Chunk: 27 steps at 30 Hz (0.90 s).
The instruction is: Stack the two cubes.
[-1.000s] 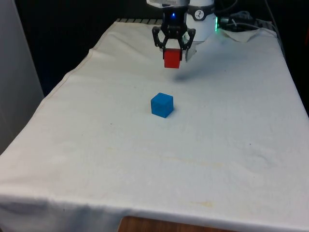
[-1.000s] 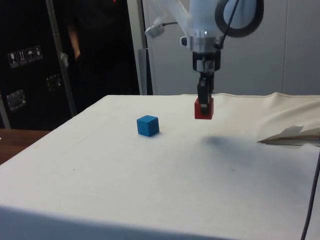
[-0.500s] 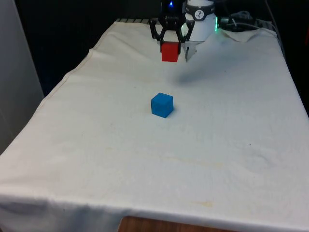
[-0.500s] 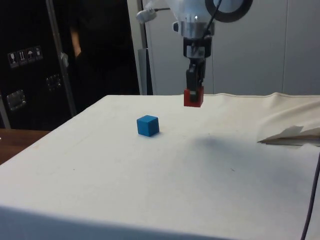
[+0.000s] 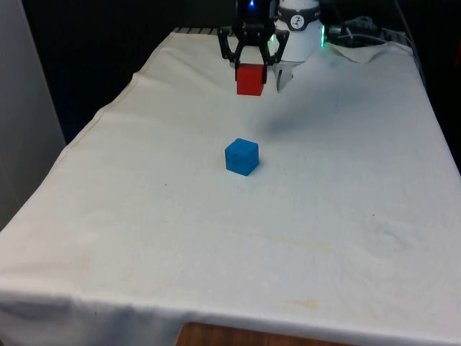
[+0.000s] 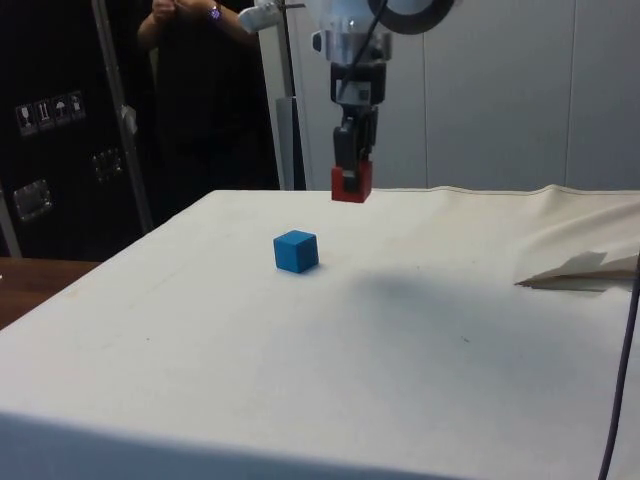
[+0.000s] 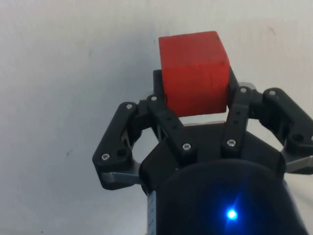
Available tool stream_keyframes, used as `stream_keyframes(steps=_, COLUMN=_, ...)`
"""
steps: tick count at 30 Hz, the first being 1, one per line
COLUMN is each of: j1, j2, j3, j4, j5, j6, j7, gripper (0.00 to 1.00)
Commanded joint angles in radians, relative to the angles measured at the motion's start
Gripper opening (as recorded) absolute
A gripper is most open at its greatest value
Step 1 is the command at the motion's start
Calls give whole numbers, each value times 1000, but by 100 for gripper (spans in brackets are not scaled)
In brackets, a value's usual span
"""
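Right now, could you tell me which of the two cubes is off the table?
The red cube: the hand holds it in the air above the cloth, while the blue cube rests on the table, untouched.

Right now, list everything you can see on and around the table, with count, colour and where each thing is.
red cube: one, red, held in the air above the cloth, beyond the blue cube.
blue cube: one, blue, resting on the cloth near the table's middle.
cloth: one, white, covering the table.
person: one, in dark clothes, standing behind the table in the side view.
gripper: one, black, shut on the red cube.
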State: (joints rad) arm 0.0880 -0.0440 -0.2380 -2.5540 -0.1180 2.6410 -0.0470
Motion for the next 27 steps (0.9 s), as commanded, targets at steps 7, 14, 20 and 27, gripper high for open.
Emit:
stream_keyframes(steps=7, j1=4, j2=62, j3=11, j4=78, j5=35, j6=-17, j7=-13, gripper=0)
stream_keyframes(steps=14, j1=3, j2=121, j3=19, j4=149, j5=47, j6=-22, j7=-13, gripper=0)
stream_keyframes(steps=20, j1=0, j2=179, j3=25, j4=213, j5=65, j6=-23, j7=-19, gripper=0)
stream_keyframes(steps=27, j1=-5, j2=237, j3=28, j4=263, j5=98, j6=-23, j7=-40, gripper=0)
